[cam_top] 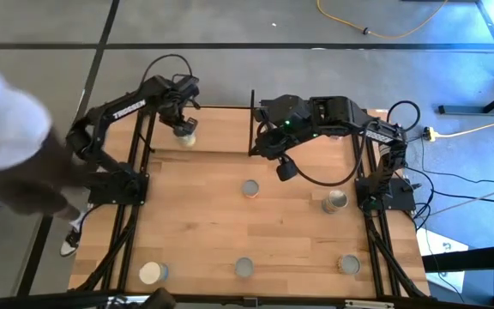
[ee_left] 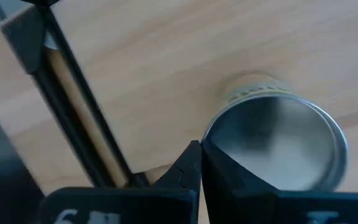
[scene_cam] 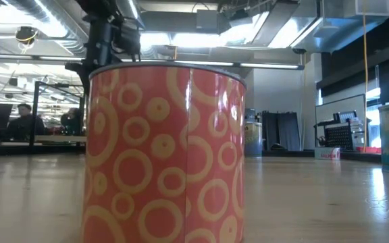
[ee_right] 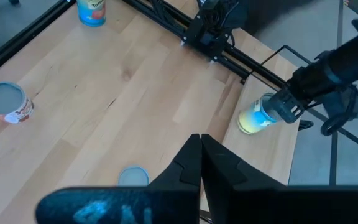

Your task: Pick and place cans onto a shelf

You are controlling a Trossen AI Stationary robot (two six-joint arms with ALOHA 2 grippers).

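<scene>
- Left gripper, jaws clenched and empty, hangs directly over the upright tan can standing on the shelf.
- Right gripper clenched, empty; the middle can lies nearest it.

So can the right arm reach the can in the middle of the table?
Probably yes. The right gripper, shut and empty, hangs high above the table, well away from the middle can, and bare wood lies between them. It would need to open first.
</scene>
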